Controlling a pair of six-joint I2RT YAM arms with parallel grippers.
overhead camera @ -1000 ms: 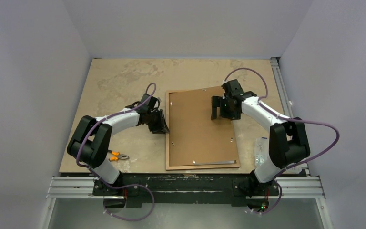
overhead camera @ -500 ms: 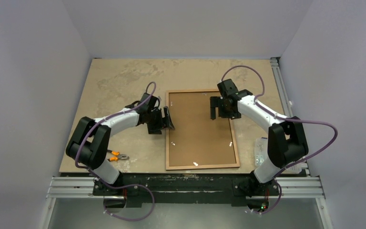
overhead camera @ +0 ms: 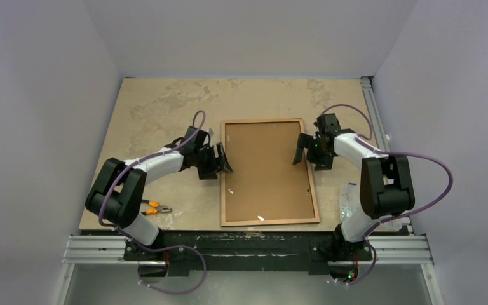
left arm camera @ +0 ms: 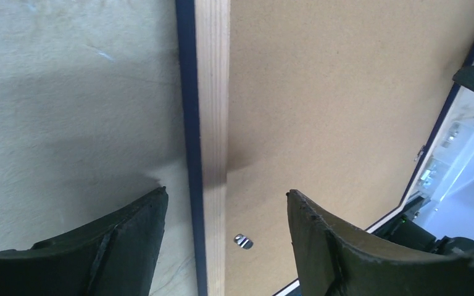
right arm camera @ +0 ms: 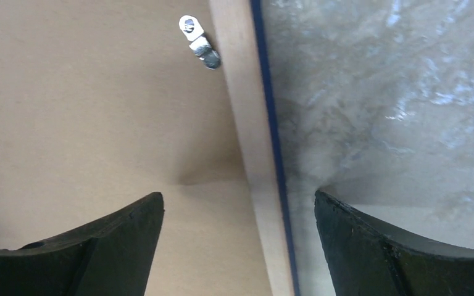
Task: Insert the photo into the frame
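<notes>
Top external view, from the left: orange-handled pliers (overhead camera: pixel 154 207) lie by the left arm's base, well apart from the work. The left gripper (overhead camera: pixel 222 159) stands open, its fingers either side of the frame's left rail and, in the left wrist view (left arm camera: pixel 225 194), not pressing it. The frame (overhead camera: pixel 270 222) lies face down in the middle of the table (overhead camera: pixel 165 108), wood-brown back up, with the brown backing board (overhead camera: pixel 267 171) set inside it. The photo is not visible; whether it sits under the board cannot be told.

The right gripper (overhead camera: pixel 310 155) is open too, straddling the right rail (right arm camera: pixel 247 92) with nothing held.

Risks, as I judge them:
- A pinch on either thin rail could tip the frame and let the board shift or slide out. The small metal clip (right arm camera: pixel 199 38) looks turned inward, but how many clips hold is unclear.
- A push from one side only could skate the frame across the smooth top.

Room:
- The far and left parts of the table are wide and bare.
- The near rail lies close to the table's front edge, so a pull toward the bases is the poor direction.
- On the right, only a narrow strip remains before the table's edge, with a clear plastic bag (overhead camera: pixel 347 200) beside the right arm.
</notes>
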